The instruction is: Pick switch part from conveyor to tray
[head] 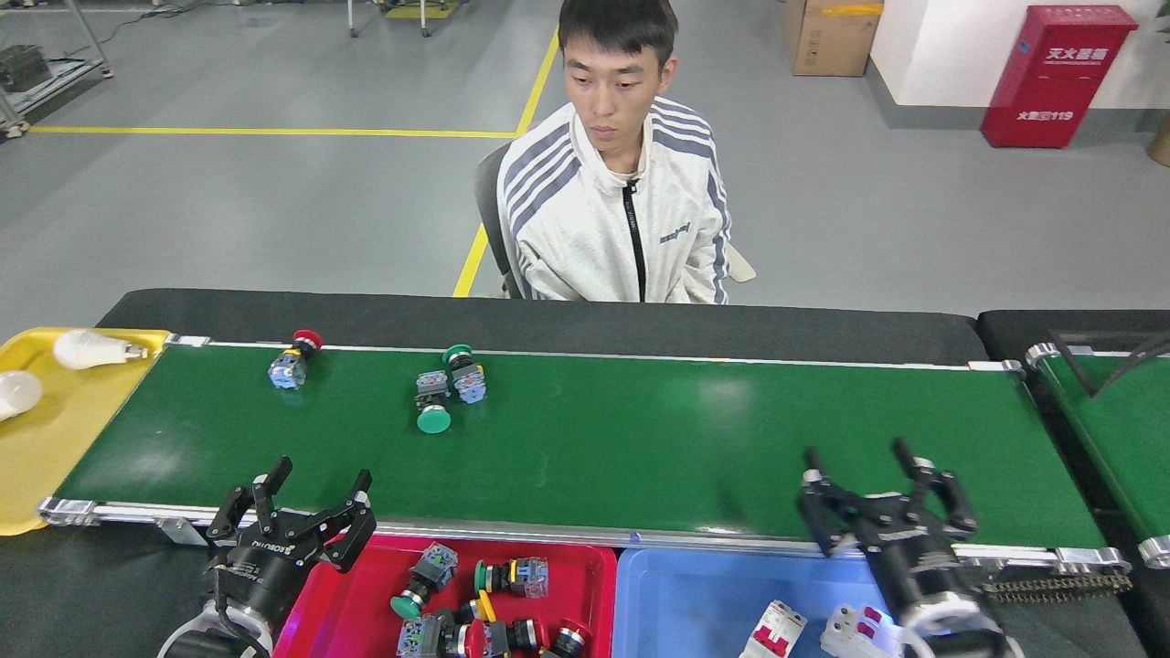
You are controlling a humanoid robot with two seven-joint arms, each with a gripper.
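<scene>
Three switch parts lie on the conveyor (pixel 640 439): a red-capped one (pixel 292 358) at the far left and two green-capped ones (pixel 432 402) (pixel 464 373) side by side left of centre. The red tray (pixel 356 599) in front of the belt holds several switch parts (pixel 475 608). My left gripper (pixel 315 489) stands open over the near rail beside the red tray's left corner, holding nothing. My right gripper (pixel 855 461) is open and empty over the belt's near right edge.
A blue tray (pixel 686 603) with white breakers (pixel 772 631) sits right of the red one. A yellow tray (pixel 55 429) with light bulbs lies at the belt's left end. A second green belt (pixel 1106 429) starts at the right. A person (pixel 617 201) sits behind the conveyor.
</scene>
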